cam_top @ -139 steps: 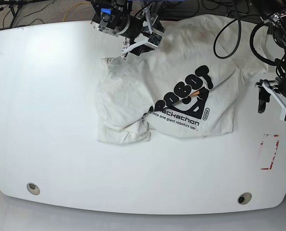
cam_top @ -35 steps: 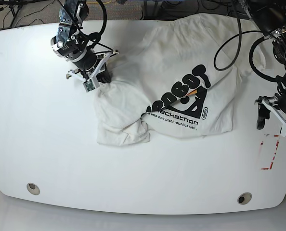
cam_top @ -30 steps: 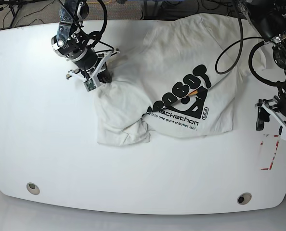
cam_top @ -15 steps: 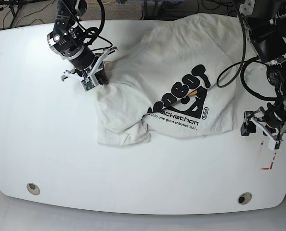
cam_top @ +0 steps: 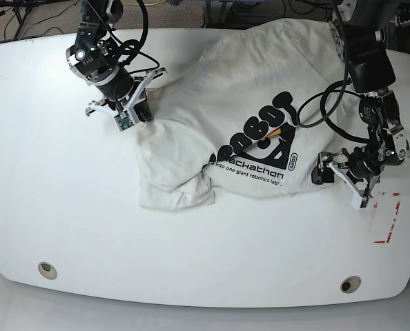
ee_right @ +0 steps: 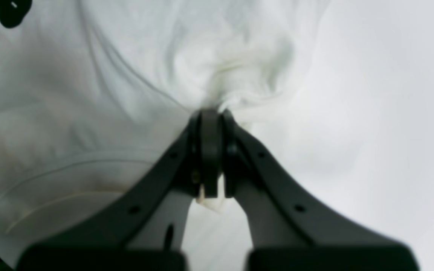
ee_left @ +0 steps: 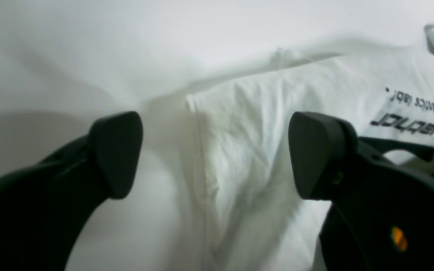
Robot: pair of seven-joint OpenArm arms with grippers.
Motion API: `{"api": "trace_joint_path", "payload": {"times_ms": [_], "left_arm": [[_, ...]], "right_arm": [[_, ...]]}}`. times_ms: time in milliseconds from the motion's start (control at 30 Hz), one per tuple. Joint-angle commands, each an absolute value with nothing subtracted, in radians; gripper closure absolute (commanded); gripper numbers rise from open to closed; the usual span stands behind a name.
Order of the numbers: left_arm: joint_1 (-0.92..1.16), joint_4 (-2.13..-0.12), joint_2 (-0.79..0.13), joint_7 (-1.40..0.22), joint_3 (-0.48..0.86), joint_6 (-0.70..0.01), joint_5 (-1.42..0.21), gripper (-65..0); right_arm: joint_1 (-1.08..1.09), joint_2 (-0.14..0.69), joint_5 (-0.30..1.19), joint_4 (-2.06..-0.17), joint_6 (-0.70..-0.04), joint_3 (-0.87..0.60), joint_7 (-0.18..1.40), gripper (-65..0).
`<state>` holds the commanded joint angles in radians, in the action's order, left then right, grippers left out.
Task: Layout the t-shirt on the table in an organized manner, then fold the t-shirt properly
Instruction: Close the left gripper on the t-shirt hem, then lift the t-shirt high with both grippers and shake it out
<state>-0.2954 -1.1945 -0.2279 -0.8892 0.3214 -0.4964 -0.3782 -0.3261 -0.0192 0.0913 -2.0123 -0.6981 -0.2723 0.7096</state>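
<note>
The white t-shirt (cam_top: 246,96) lies crumpled on the white table (cam_top: 60,193), black lettering facing up, its lower left part folded over. My right gripper (cam_top: 141,114) is at the shirt's upper left and is shut on a bunched pinch of the t-shirt (ee_right: 89,94), as the right wrist view shows at the gripper (ee_right: 210,116). My left gripper (cam_top: 337,181) is open over the shirt's lower right corner. In the left wrist view that corner of the t-shirt (ee_left: 277,113) lies between the fingers of the open gripper (ee_left: 215,150), over the table (ee_left: 126,37).
Red tape marks (cam_top: 386,217) lie on the table just right of the left gripper. Two small round holes (cam_top: 47,269) (cam_top: 350,284) sit near the front edge. Cables (cam_top: 39,14) run behind the table's far edge.
The left arm has swung in from the table's right edge to the shirt's lower right corner, gripper open. The right gripper has drawn its pinch of fabric slightly up and to the left.
</note>
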Motion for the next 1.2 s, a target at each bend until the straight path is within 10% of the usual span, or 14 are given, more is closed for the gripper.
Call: {"api": "trace_joint_path", "payload": {"times_ms": [767, 1200], "left_arm": [[-0.326, -1.03, -0.22, -0.765, 0.318, -0.49, -0.377, -0.6], [-0.285, -1.234, -0.222, -0.768, 0.357, -0.49, -0.378, 0.0]], "right_arm": [[-0.321, -0.016, 0.09, -2.02, -0.698, -0.272, 0.71, 0.0], [-0.298, -0.013, 0.082, -2.028, -0.698, -0.278, 0.71, 0.0]]}}
